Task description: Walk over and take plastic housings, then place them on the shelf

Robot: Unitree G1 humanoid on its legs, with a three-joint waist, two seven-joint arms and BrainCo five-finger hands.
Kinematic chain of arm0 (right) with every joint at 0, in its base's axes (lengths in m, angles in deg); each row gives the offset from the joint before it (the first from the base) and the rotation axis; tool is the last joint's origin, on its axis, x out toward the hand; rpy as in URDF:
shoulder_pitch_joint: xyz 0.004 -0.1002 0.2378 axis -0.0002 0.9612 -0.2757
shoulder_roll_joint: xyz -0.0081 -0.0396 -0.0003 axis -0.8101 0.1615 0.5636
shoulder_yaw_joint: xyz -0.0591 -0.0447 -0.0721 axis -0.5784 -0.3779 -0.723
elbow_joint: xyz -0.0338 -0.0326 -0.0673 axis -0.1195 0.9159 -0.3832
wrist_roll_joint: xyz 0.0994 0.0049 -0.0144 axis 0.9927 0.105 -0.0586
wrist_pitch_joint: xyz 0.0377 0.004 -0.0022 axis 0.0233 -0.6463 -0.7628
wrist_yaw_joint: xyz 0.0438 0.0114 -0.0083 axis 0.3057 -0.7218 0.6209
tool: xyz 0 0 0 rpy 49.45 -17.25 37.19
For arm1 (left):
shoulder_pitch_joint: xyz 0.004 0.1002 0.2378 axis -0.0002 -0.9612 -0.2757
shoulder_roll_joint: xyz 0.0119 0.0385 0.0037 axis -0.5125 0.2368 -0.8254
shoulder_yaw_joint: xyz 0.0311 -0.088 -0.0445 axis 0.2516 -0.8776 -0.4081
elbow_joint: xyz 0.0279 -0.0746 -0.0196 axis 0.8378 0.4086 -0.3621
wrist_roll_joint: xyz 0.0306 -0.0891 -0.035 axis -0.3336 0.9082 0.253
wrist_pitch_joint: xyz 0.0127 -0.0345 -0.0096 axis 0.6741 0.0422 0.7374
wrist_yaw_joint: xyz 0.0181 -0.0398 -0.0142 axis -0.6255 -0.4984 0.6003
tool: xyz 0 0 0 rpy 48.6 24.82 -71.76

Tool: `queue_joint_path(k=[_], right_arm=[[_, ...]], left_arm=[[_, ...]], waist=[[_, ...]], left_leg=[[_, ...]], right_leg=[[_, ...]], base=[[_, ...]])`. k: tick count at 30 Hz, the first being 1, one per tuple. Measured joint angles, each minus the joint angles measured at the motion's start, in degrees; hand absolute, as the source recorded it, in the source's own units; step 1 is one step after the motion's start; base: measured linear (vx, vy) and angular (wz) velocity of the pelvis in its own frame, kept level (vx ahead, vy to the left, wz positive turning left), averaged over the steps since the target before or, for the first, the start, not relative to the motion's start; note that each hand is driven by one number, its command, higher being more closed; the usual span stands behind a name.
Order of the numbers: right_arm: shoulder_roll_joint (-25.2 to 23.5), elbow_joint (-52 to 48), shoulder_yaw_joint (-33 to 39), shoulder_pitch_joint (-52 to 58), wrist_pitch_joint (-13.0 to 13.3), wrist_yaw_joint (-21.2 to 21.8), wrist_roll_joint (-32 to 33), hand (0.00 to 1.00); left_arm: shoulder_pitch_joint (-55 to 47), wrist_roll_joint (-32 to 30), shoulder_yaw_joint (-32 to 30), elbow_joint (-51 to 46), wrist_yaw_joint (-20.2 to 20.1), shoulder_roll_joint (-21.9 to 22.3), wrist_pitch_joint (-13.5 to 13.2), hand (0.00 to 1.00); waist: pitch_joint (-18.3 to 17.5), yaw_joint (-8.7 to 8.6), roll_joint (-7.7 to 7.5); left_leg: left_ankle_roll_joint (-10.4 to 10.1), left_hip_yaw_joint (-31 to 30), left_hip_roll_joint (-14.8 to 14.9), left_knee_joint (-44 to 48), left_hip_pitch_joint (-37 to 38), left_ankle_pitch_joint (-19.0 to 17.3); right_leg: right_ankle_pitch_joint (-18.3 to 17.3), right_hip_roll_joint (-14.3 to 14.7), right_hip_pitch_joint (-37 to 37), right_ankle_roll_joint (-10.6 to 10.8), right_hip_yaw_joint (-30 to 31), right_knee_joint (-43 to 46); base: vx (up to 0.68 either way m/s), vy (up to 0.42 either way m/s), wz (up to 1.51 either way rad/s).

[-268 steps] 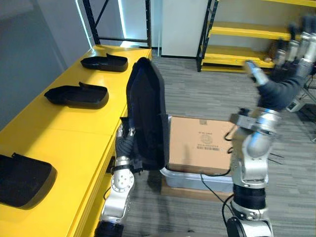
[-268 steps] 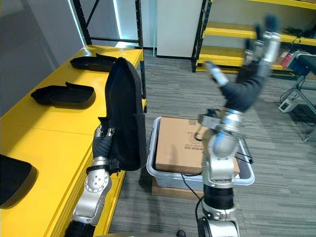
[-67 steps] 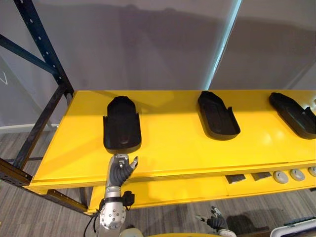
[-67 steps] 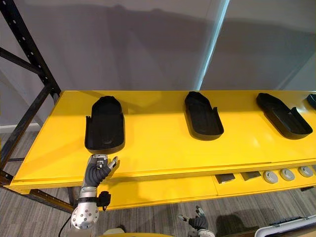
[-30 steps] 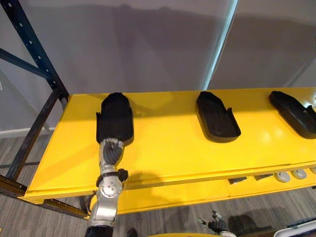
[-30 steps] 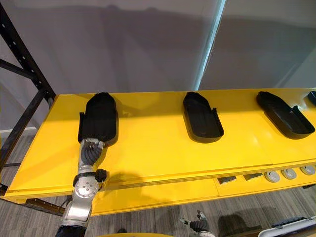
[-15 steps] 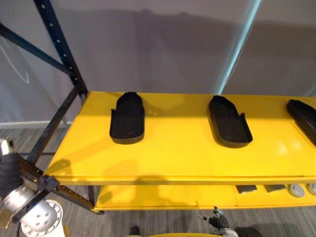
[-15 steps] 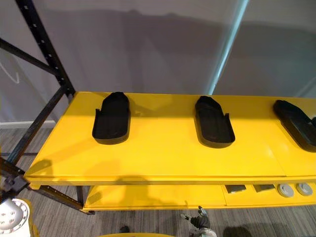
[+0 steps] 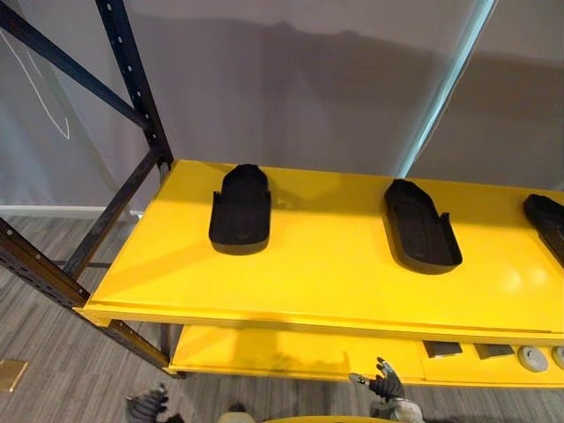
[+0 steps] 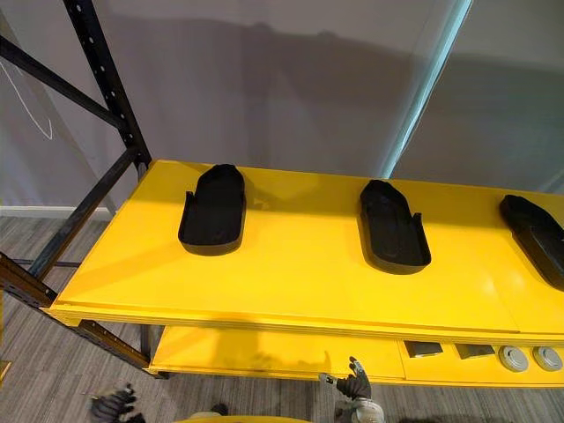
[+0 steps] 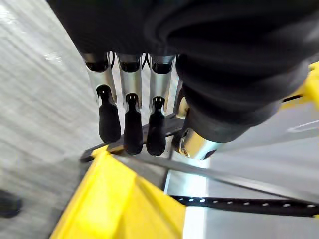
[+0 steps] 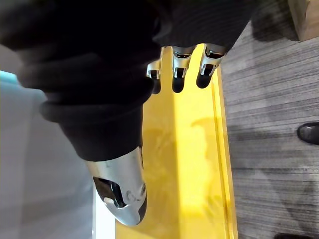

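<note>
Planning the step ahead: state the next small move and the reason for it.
Probably turn away from the shelf to fetch another housing: the leftmost housing lies flat on it, and the left hand and right hand hang low, open and empty.

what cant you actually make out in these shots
Rightmost housing: left eye view, cut off by the right edge.
Small grey parts on the lower shelf: right eye view, too small to identify.
The top shelf: both eye views, its right end lies beyond the right edge.
</note>
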Motion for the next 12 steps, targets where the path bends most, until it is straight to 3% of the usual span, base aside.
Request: queue_joint_path(k=[6,12], right_arm=[[0.1,2.7,0.5,-0.1,0.1,-0.3,0.1,0.00],[0.2,4.8,1.5,-0.4,0.2,-0.5,0.2,0.00]], left_arm=[[2.9,-0.6,0.7,11.1,-1.0,-0.4,0.0,0.00],[5.7,-3.9,3.7,15.7,-2.1,-1.4,0.0,0.00]], waist=[[-0.2,-0.02,0.75],[-0.4,-0.09,1.55]], left_leg=[[0.2,0.9,-0.9,-1.5,1.2,0.0],[0.2,1.0,-1.3,-5.3,3.0,1.7]], right_leg=[[0.0,-0.5,0.1,0.2,0.9,-0.5],[0.1,-0.5,0.5,0.5,1.1,-1.3]], base=[[0.02,0.010,-0.07],[0.04,-0.005,-0.01]])
